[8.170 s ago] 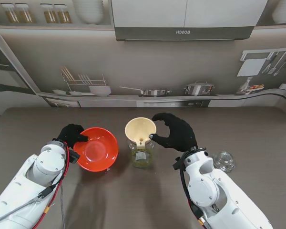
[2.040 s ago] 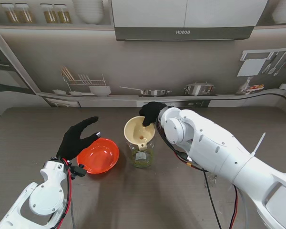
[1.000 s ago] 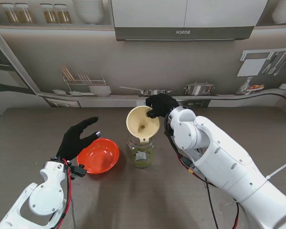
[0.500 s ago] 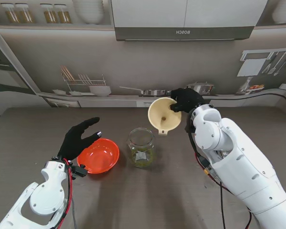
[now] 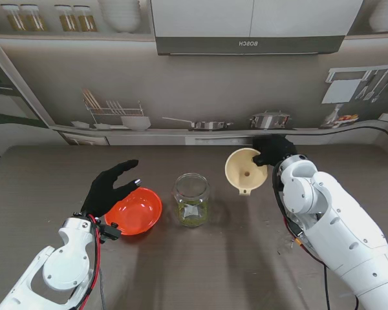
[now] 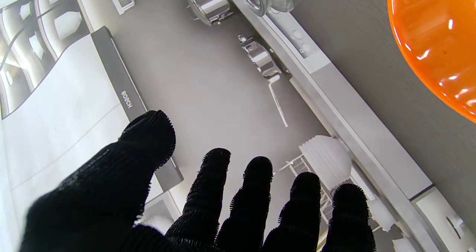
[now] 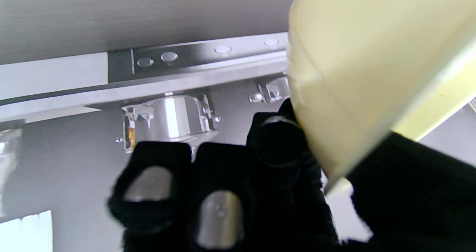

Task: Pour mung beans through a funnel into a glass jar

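The right hand [image 5: 273,150] has carried the funnel [image 5: 245,170] off the jar [image 5: 191,199].

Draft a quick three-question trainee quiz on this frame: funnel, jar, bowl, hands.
1. True or false: the funnel sits in the mouth of the glass jar.
2. Which hand holds the funnel? A) left hand B) right hand C) neither
3. Fill in: the left hand hovers open beside the ____ bowl.

Key:
1. False; it is held off to the jar's right.
2. B; the right hand pinches its rim.
3. Orange.
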Controlling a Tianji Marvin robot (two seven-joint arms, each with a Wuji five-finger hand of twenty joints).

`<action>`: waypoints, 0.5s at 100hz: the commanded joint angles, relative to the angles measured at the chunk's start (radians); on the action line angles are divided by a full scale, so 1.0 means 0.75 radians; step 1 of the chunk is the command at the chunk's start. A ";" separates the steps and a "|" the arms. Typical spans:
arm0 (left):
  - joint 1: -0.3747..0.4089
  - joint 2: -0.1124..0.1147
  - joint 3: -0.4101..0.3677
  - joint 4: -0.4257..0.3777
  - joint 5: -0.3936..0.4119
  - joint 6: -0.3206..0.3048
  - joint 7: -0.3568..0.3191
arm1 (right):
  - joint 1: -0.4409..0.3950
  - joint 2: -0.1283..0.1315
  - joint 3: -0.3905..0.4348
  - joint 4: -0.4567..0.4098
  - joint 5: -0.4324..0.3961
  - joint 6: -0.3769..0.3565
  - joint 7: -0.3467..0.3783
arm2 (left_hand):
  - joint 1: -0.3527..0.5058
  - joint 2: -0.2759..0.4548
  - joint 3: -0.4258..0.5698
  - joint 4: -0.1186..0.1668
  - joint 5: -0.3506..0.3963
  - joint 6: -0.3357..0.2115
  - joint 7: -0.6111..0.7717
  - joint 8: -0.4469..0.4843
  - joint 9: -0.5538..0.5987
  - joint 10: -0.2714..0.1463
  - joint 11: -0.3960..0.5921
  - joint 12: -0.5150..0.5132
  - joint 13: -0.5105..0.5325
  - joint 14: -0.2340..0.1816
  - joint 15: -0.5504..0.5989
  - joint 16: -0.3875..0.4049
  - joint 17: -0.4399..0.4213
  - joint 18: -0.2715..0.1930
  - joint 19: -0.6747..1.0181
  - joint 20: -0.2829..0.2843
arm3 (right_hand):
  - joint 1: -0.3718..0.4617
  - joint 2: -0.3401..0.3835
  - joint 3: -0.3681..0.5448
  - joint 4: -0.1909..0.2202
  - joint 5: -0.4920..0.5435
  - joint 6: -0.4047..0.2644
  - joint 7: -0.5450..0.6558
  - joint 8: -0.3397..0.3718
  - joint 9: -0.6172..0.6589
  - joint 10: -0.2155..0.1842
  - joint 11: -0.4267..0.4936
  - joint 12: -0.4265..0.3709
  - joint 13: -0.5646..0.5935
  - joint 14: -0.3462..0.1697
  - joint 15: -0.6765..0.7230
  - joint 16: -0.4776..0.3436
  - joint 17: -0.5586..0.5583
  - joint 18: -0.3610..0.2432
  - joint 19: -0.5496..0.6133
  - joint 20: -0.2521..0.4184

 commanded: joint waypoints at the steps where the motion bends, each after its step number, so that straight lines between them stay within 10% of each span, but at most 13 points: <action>1: 0.000 -0.003 0.003 0.002 -0.003 0.003 -0.027 | -0.012 0.013 -0.009 0.043 -0.012 -0.017 0.016 | 0.038 0.049 -0.028 0.040 0.007 -0.006 -0.003 -0.002 0.007 -0.004 -0.005 0.004 0.018 0.001 -0.028 -0.001 0.003 -0.029 -0.042 0.019 | 0.053 0.048 0.093 -0.002 -0.029 -0.048 0.065 0.041 0.086 0.035 -0.003 0.016 0.034 -0.058 0.057 0.003 0.046 -0.033 0.053 -0.003; 50: 0.000 -0.005 0.007 0.000 -0.005 0.012 -0.023 | 0.063 0.041 -0.140 0.234 -0.173 -0.151 -0.037 | 0.045 0.059 -0.031 0.041 0.008 -0.003 -0.004 -0.002 0.010 -0.001 -0.005 0.004 0.020 0.002 -0.027 0.000 0.005 -0.029 -0.041 0.020 | 0.029 0.085 0.059 0.006 -0.069 -0.101 0.083 0.037 0.044 0.006 -0.002 0.027 0.035 -0.058 0.002 -0.028 0.021 -0.038 -0.006 -0.009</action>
